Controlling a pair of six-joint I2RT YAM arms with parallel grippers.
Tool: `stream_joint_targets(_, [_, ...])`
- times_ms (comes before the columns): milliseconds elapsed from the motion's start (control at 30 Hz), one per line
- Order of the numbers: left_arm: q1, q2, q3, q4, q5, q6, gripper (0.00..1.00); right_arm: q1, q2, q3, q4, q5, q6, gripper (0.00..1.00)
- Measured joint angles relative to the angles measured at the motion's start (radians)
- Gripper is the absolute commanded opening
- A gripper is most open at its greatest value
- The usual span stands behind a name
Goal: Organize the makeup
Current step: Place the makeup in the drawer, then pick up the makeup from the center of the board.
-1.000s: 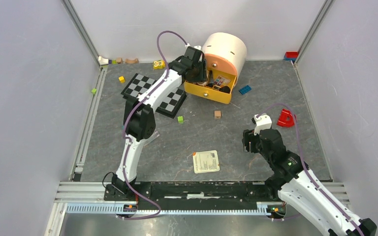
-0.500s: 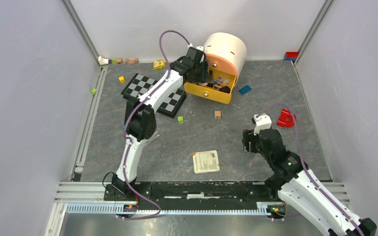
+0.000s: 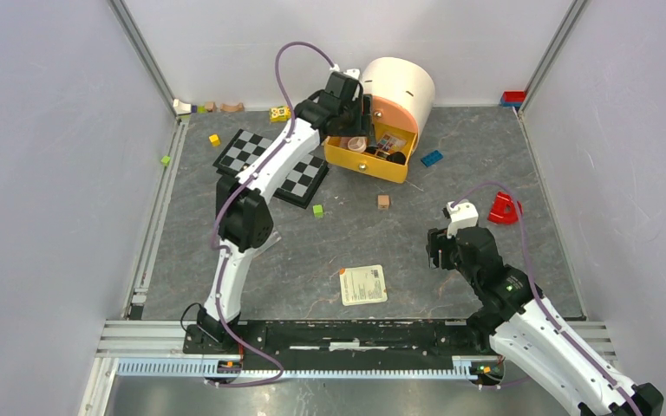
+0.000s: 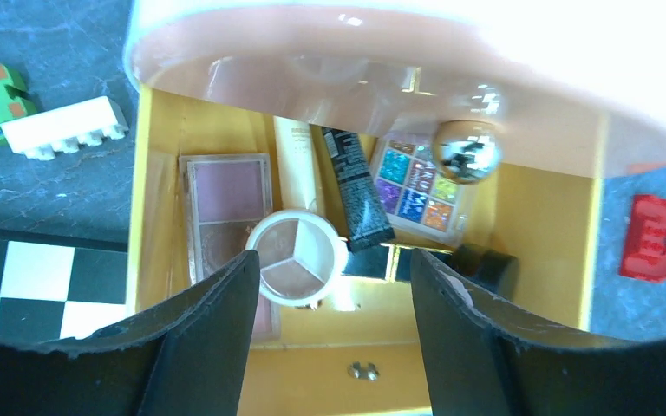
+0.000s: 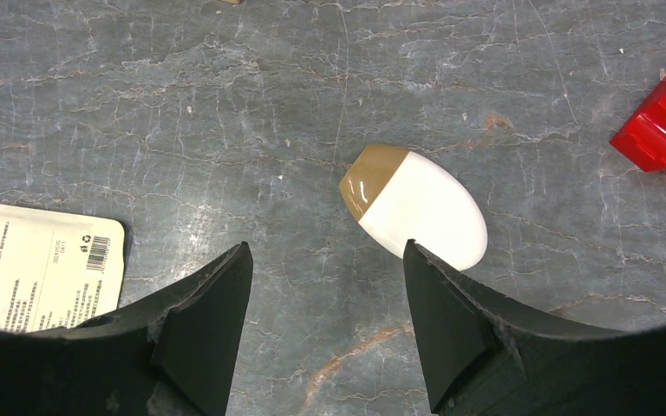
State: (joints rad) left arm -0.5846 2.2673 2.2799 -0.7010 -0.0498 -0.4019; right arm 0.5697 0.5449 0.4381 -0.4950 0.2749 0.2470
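Note:
The yellow drawer (image 4: 538, 225) of a round peach organizer (image 3: 396, 87) stands pulled out. In it lie a round compact (image 4: 295, 260), a pink palette (image 4: 225, 191), a multicolour palette (image 4: 416, 186), a black tube (image 4: 355, 186) and a cream tube (image 4: 297, 165). My left gripper (image 4: 334, 260) hovers open over the drawer (image 3: 371, 163), with nothing between its fingers. A white egg-shaped bottle (image 5: 412, 208) with a tan cap lies on the table. My right gripper (image 5: 326, 250) hangs open just short of it, holding nothing. The right arm hides the bottle in the top view.
A chessboard (image 3: 273, 165) lies left of the drawer. A printed card (image 3: 363, 284) sits near the front. A red brick (image 3: 503, 209), a blue brick (image 3: 431, 158), a green cube (image 3: 318, 210) and a wooden cube (image 3: 383, 201) are scattered about. A white brick (image 4: 65, 128) lies beside the drawer.
My left gripper has opened wider and lifted back a little from the drawer, and the round compact now shows lying in it. The right arm has not moved.

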Motion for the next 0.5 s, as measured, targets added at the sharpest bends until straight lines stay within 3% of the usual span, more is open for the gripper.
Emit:
stream_joint_targets(267, [0.000, -0.246, -0.090, 0.033, 0.006, -0.001, 0.73, 0.000, 0.016, 0.000, 0.000, 0.008, 0.003, 0.71])
stream_joint_targets(500, [-0.002, -0.632, -0.467, 0.175, 0.008, -0.069, 0.71, 0.000, 0.059, 0.020, -0.007, 0.040, 0.025, 0.70])
